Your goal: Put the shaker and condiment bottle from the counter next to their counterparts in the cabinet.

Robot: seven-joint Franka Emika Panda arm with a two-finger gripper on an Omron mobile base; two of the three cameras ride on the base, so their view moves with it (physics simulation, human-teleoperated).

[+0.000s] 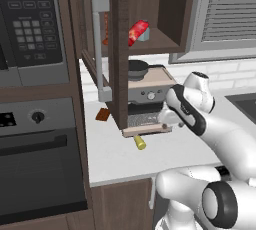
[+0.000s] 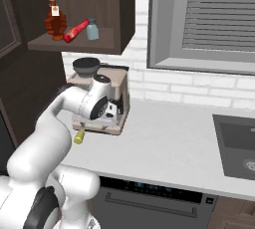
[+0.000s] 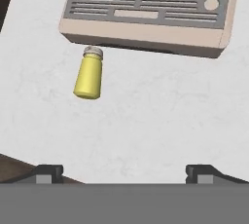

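White counter (image 3: pixel 146 121), faintly marbled, fills most of the hand view. Shaker (image 3: pixel 89 74) lies on its side there, upper left of frame, cap end just beside the beige coffee machine (image 3: pixel 146 9) base. Same shaker (image 1: pixel 139 143) sits centre of the left base view, at the machine's front edge.

Gripper (image 3: pixel 124 172) at the bottom of the hand view: fingers (image 3: pixel 47 171) spread wide, nothing between them, hanging above bare counter, well apart from the shaker.

Dark wood cabinet (image 2: pixel 119 19) upper left in the right base view, door (image 1: pixel 119 49) swung open with a grey bar handle (image 1: pixel 100 44). On its shelf: red bottle (image 2: pixel 75 30) lying tilted, blue-grey shaker (image 2: pixel 92 29) upright just beside it, amber bottle (image 2: pixel 55 21) upright to the left.

Room: white brick backsplash (image 2: pixel 199 88), shuttered window (image 2: pixel 219 14) upper right, sink (image 2: pixel 239 143) at right edge. Microwave (image 1: pixel 30 24) and oven (image 1: pixel 40 164) stacked at left of the left base view. Small brown item (image 1: pixel 103 115) on the counter by the door.
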